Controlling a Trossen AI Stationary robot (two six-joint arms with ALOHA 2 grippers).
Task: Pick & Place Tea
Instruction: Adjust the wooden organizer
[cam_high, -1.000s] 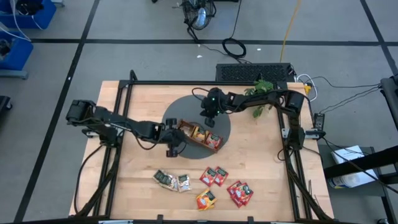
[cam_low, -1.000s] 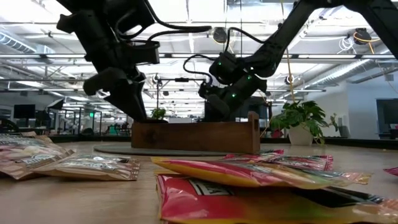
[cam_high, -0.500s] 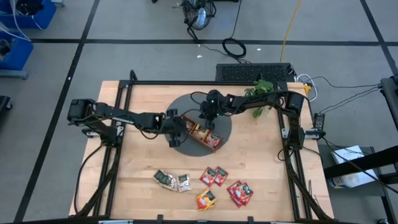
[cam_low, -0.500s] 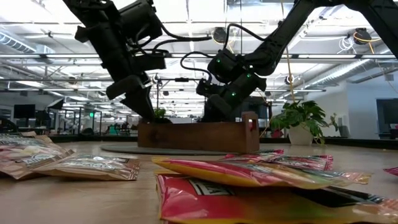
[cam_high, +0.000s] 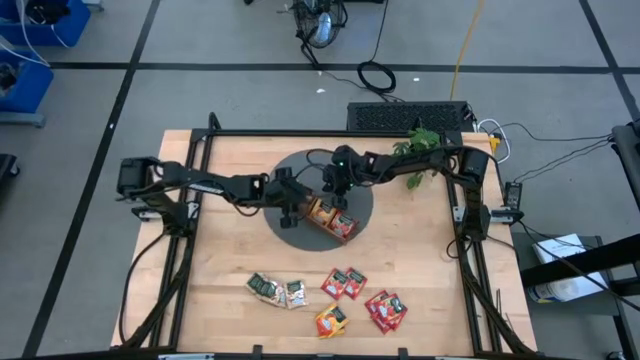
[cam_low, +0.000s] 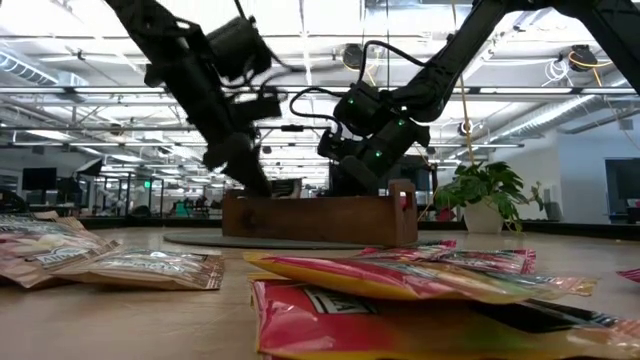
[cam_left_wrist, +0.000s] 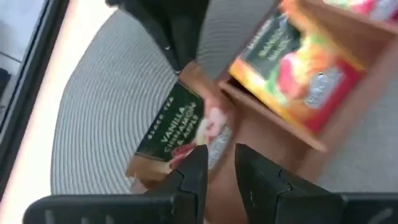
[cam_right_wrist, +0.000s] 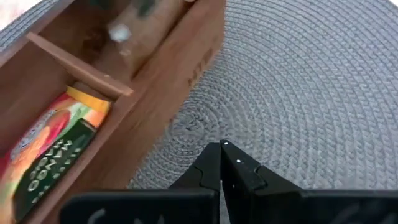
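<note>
1 dark green sachet (cam_left_wrist: 176, 132) tilted over tray (cam_left_wrist: 283, 134) end, left end effector (cam_left_wrist: 217, 163) spread

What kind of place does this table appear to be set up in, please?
Probably a robotics lab in a large open workspace: a wooden table framed by black rails on taped grey flooring, cables trailing across the floor, and long ceiling lights over rows of desks behind.
</note>
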